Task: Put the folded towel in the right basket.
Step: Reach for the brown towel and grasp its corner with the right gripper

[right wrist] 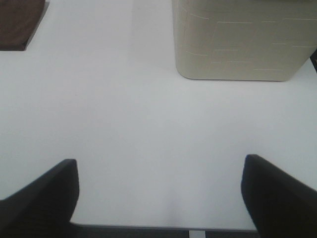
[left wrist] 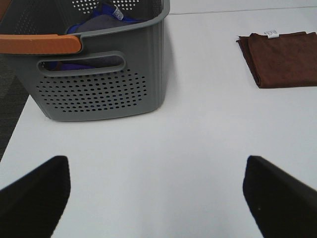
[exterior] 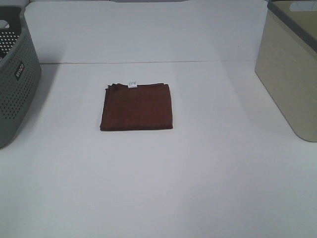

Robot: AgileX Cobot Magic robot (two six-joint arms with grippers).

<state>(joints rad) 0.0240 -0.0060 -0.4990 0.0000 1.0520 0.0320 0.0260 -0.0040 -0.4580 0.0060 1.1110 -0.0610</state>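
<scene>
A dark red-brown folded towel (exterior: pixel 137 107) with a small white tag lies flat in the middle of the white table. It also shows in the left wrist view (left wrist: pixel 282 58) and at a corner of the right wrist view (right wrist: pixel 20 22). The right basket (exterior: pixel 292 74) is beige with a grey rim, at the table's right edge; the right wrist view shows its wall (right wrist: pixel 237 42). My left gripper (left wrist: pixel 156 198) is open and empty above bare table, well short of the towel. My right gripper (right wrist: pixel 158 198) is open and empty near the table's front edge. Neither arm shows in the exterior high view.
A grey perforated basket (exterior: pixel 15 79) stands at the left edge; in the left wrist view (left wrist: pixel 99 74) it has an orange handle and holds blue and grey cloth (left wrist: pixel 101 15). The table's front edge (right wrist: pixel 163 229) shows in the right wrist view.
</scene>
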